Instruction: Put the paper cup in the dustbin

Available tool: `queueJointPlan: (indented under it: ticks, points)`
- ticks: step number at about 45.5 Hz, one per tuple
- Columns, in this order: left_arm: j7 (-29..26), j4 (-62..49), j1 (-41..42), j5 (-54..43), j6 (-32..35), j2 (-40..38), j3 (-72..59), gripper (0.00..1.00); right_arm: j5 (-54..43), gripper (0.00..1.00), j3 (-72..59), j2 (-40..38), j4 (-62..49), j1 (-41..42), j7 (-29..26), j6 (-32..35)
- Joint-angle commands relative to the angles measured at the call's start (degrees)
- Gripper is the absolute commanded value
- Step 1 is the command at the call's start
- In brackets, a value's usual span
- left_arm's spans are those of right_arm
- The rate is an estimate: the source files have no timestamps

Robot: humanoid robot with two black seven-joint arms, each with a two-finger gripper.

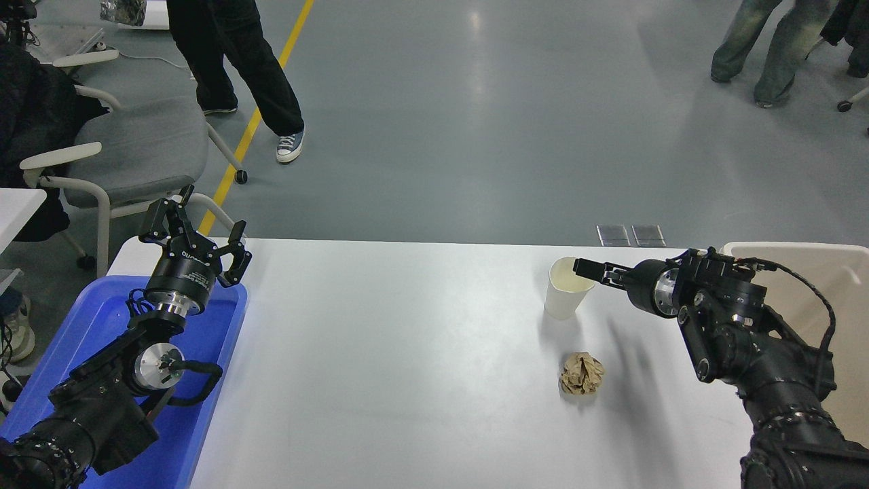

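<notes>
The white paper cup (565, 293) stands upright on the white table (407, 353), right of centre near the far edge. My right gripper (584, 266) reaches in from the right, its tip at the cup's right rim, level with the opening. I see it side-on and cannot tell whether it grips the rim. The beige dustbin (794, 248) stands at the table's right end, mostly behind my right arm. My left gripper (194, 223) is parked open over the blue tray at the lower left.
A crumpled brown paper ball (582, 373) lies on the table in front of the cup. A blue plastic tray (102, 319) sits at the left edge. A grey chair (136, 149) and people's legs are on the floor beyond the table.
</notes>
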Motion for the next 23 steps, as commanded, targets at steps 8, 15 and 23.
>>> queueJointPlan:
  ticks: [8, 15, 23]
  points:
    - [0.0, 0.0, 0.0, 0.0, 0.0, 0.0, 0.0, 1.00, 0.3, 0.93, 0.0, 0.0, 4.6, 0.3, 0.4, -4.5]
    - [0.0, 0.0, 0.0, 0.0, 0.0, 0.0, 0.0, 1.00, 0.3, 0.86, 0.0, 0.0, 5.5, 0.3, 0.4, -4.6]
    - [0.0, 0.0, 0.0, 0.0, 0.0, 0.0, 0.0, 1.00, 0.2, 0.78, -0.2, 0.0, 6.3, 0.3, 0.5, -4.7]
